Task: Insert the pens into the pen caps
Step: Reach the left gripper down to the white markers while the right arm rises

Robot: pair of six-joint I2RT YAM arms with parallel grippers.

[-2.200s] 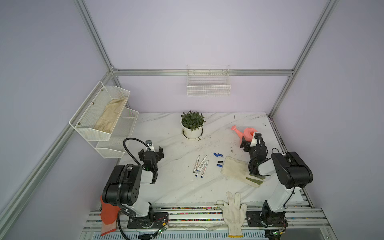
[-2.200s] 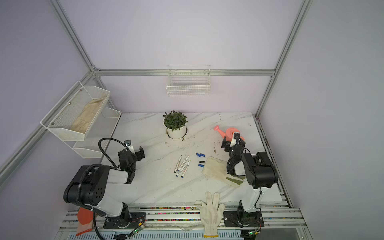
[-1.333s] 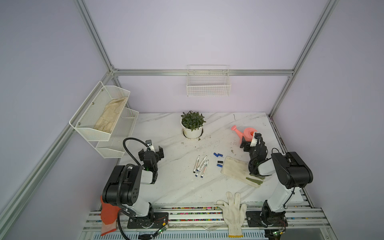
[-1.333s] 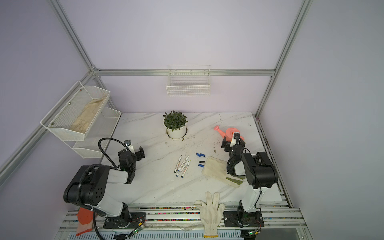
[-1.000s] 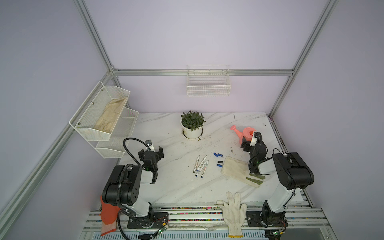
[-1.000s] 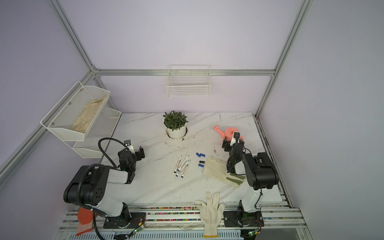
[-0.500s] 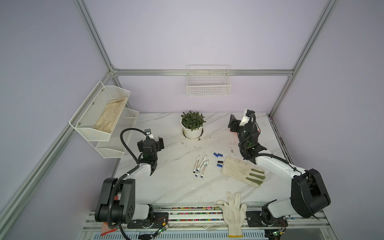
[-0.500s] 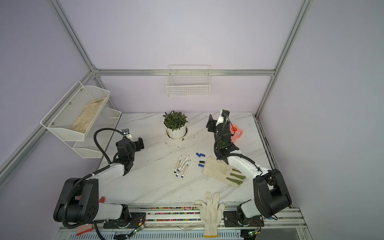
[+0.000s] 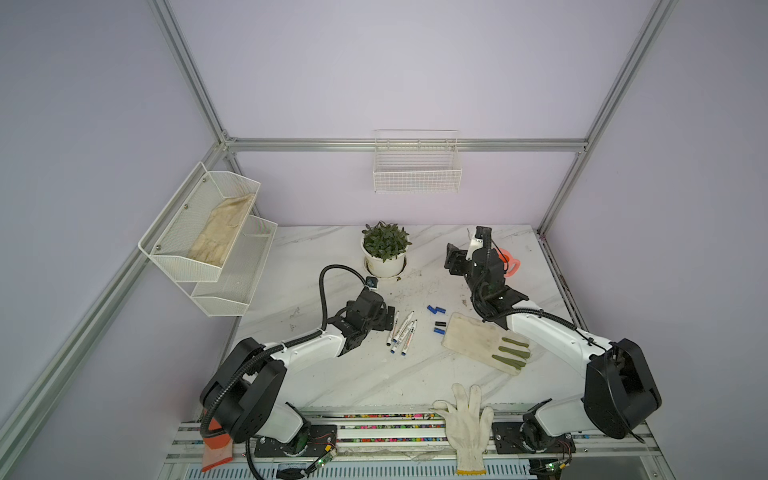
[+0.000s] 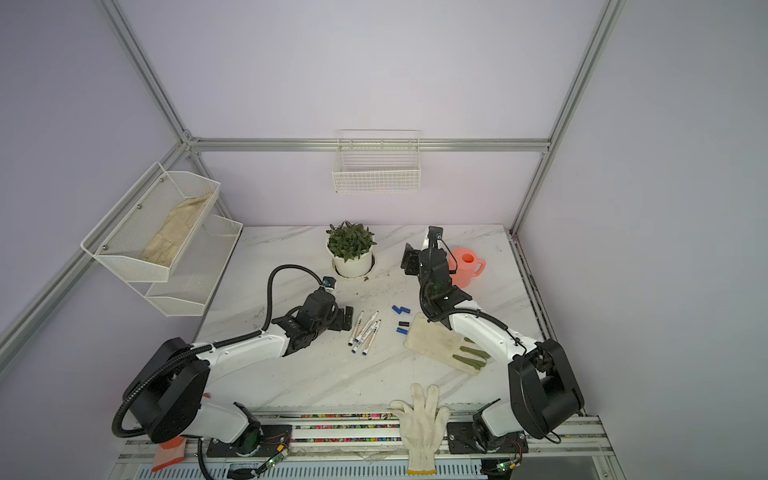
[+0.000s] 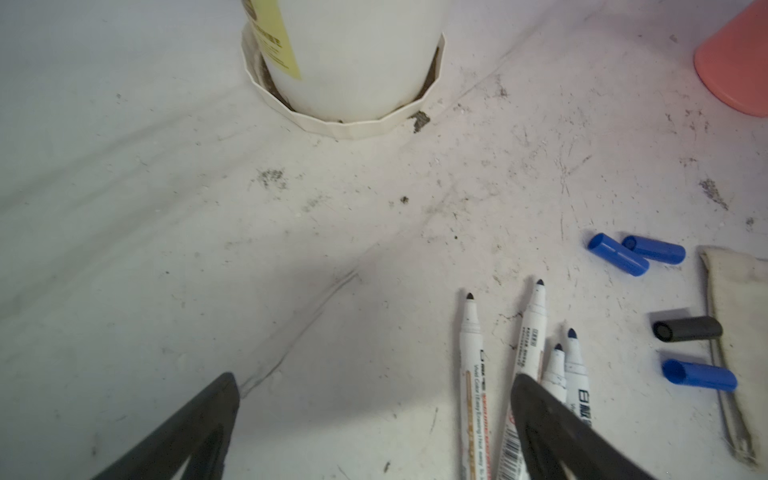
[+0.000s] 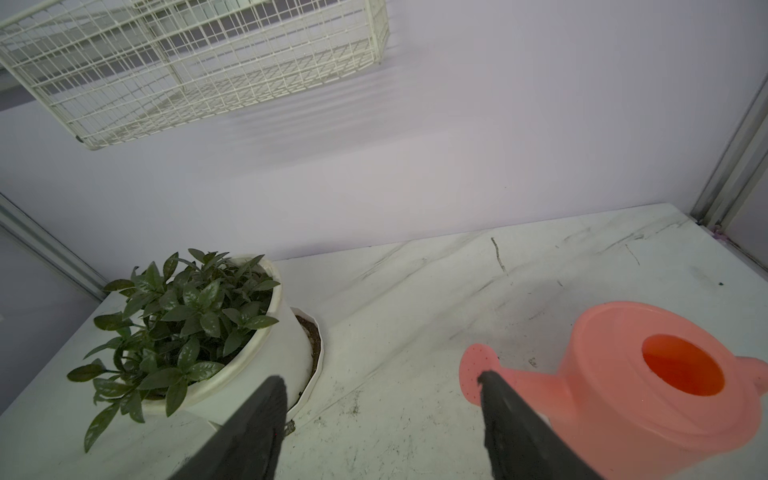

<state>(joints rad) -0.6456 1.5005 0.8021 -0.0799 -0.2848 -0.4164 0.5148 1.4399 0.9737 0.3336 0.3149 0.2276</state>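
Several white pens (image 9: 401, 331) (image 10: 365, 331) lie side by side mid-table, tips toward the back. In the left wrist view the pens (image 11: 533, 332) show dark tips. My left gripper (image 9: 386, 319) (image 10: 345, 319) (image 11: 374, 380) hangs open and low at their left edge; one finger (image 11: 540, 419) covers part of the barrels, and it holds nothing. To the right lie the pen caps: two blue (image 9: 436, 309) (image 11: 618, 259), one black (image 9: 439, 323) (image 11: 688, 329) and one more blue (image 9: 439, 331) (image 11: 699, 375). My right gripper (image 9: 454, 264) (image 10: 409, 262) (image 12: 380, 378) is raised, open and empty.
A potted plant (image 9: 385, 249) (image 12: 183, 316) stands at the back. A pink watering can (image 10: 467, 266) (image 12: 648, 382) sits beside my right gripper. A green-fingered glove (image 9: 486, 343) lies right of the caps. A white glove (image 9: 467, 415) drapes the front edge. Wire shelves (image 9: 208, 232) hang left.
Both arms have unfolded from their rest poses. My left gripper has swept right up to the pens. My right gripper has risen toward the back by the watering can. Both stayed open.
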